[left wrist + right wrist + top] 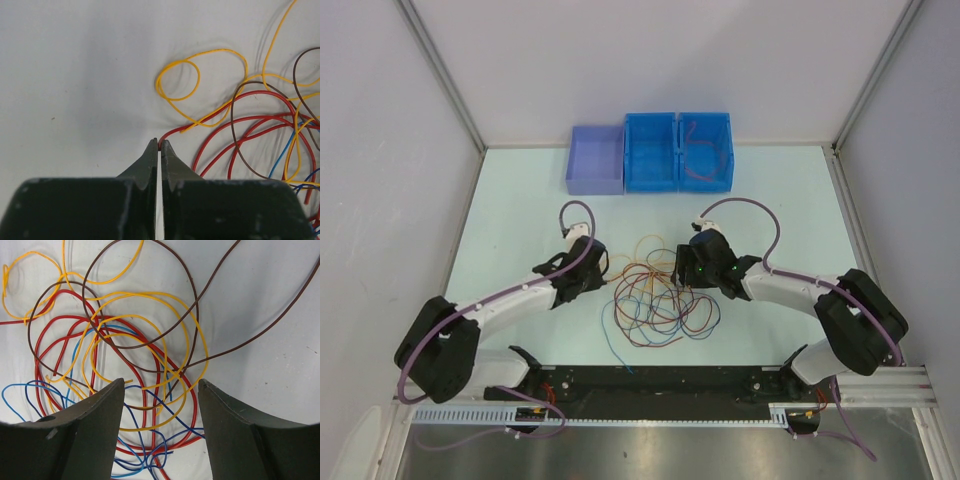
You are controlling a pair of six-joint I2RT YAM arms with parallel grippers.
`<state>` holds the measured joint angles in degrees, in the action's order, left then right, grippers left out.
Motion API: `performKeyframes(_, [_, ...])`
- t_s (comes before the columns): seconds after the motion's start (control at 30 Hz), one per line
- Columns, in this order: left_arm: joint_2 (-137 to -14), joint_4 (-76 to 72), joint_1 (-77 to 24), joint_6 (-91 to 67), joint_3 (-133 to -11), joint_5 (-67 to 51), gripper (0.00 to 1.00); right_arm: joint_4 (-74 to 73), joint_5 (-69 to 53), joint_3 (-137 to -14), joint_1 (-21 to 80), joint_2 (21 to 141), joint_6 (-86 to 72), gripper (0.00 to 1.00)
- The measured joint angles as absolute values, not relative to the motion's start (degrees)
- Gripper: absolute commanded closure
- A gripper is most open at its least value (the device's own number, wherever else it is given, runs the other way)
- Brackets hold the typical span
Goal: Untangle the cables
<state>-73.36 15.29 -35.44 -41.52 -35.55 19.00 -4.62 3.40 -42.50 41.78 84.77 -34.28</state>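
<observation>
The cables [655,300] lie in a loose tangle of red, yellow, blue and brown strands on the table between my two arms. My left gripper [605,262] is at the tangle's left edge. In the left wrist view, that gripper [160,144] is shut, pinching the end of a red cable [200,120] at its tips. A yellow loop [180,80] lies just beyond. My right gripper [682,270] is at the tangle's upper right. In the right wrist view, this gripper [160,384] stands open over crossed red, yellow and blue strands [150,405], holding nothing.
A purple bin [595,160] and two joined blue bins [660,178] stand at the back of the table. The right blue bin has a reddish cable [695,160] in it. Grey walls close in the table on three sides.
</observation>
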Motion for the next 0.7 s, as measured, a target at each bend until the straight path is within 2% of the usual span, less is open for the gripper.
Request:
performKeyframes(0.27, [-73.34, 15.00, -35.42, -40.42, -35.62, 19.11, 1.00, -4.54, 3.42, -42.48, 41.78, 84.84, -34.28, 0.36])
performKeyframes(0.4, [-68.97, 19.94, -35.42, -39.31, -38.13, 19.94, 1.00, -4.43, 3.49, -42.48, 41.87, 84.84, -34.28, 0.35])
performKeyframes(0.7, [-59.48, 29.93, -35.38, -34.17, -61.06, 23.83, 1.00, -4.40, 3.86, -42.48, 42.26, 84.66, -34.22, 0.35])
